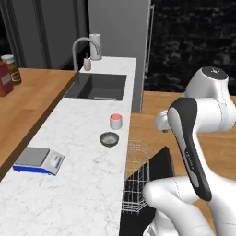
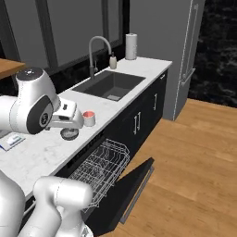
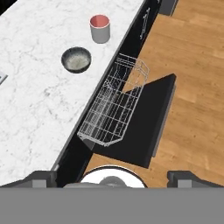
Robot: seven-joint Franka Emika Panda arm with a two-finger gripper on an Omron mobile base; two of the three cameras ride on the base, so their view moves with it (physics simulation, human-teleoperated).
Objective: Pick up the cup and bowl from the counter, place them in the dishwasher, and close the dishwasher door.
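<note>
Your gripper [image 3: 112, 177] high up, wide open, holding nothing, cup [image 3: 99, 28] and bowl [image 3: 76, 59] far below on the desk [image 3: 35, 109], side by side, dishwasher door [image 3: 140, 118] down, rack [image 3: 116, 109] pulled out

I see a cup [image 3: 100, 28] that is pink-red inside, a dark grey bowl [image 3: 76, 59] speckled pale inside, a white counter [image 3: 30, 100] veined with grey, a white wire rack [image 3: 114, 106] over the black dishwasher door [image 3: 146, 118], and brown wooden flooring [image 3: 197, 87].
</note>
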